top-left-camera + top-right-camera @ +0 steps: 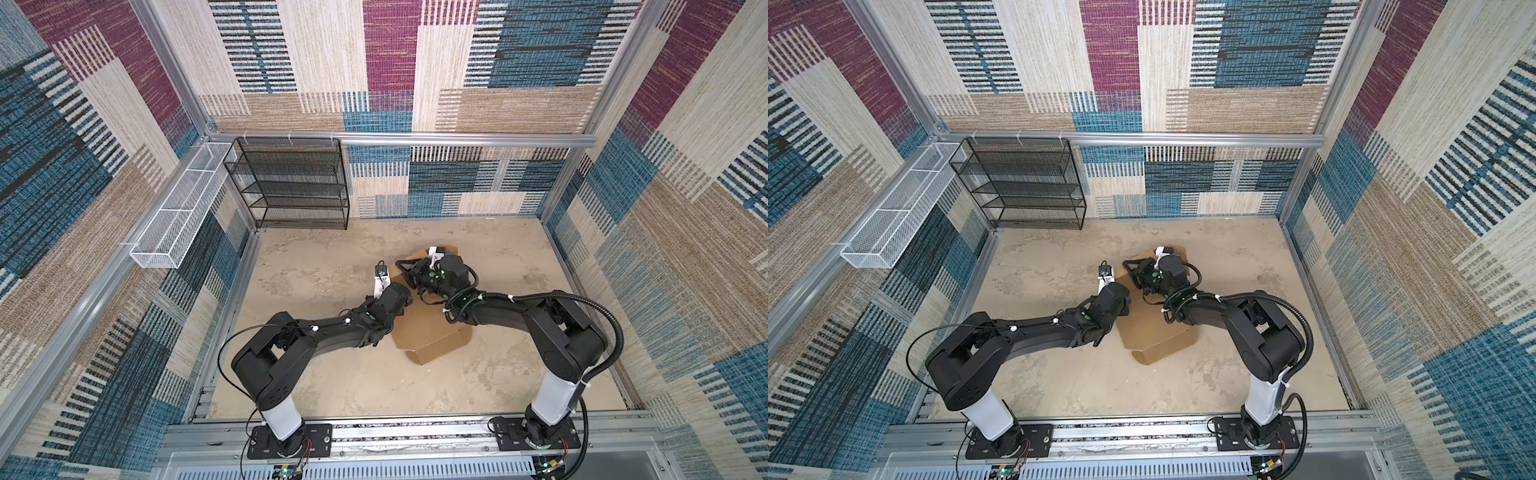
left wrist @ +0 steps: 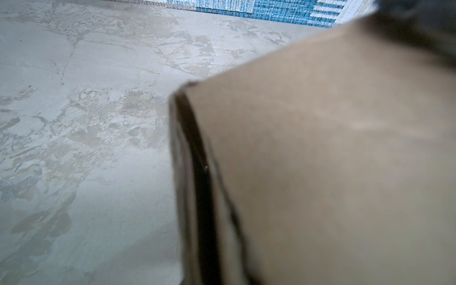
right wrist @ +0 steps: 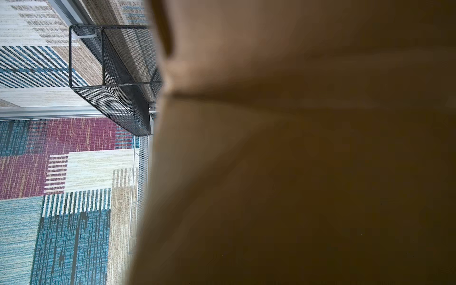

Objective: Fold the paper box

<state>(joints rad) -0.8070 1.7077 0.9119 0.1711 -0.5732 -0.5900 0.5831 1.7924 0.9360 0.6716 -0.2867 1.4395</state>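
Sitting inside an aluminium frame walled with striped patchwork carpet [image 1: 386,62], the mottled beige concrete-look surface [image 1: 332,382] carries a black mesh shelf rack [image 1: 291,183] at back left; a white wire basket [image 1: 174,212] hangs on the left rail. The left arm [image 1: 332,328] has its jaws together, hidden under the wrist at the left edge of the plain brown corrugated cardboard paper box [image 1: 432,332]; whether they pinch cardboard, cannot tell. The right arm [image 1: 498,307] has its jaws over the box's far part; how far apart they are, cannot tell. The box lies mid-surface between both wrists, a flap folded at its near end, with blurred cardboard close in both wrist views.
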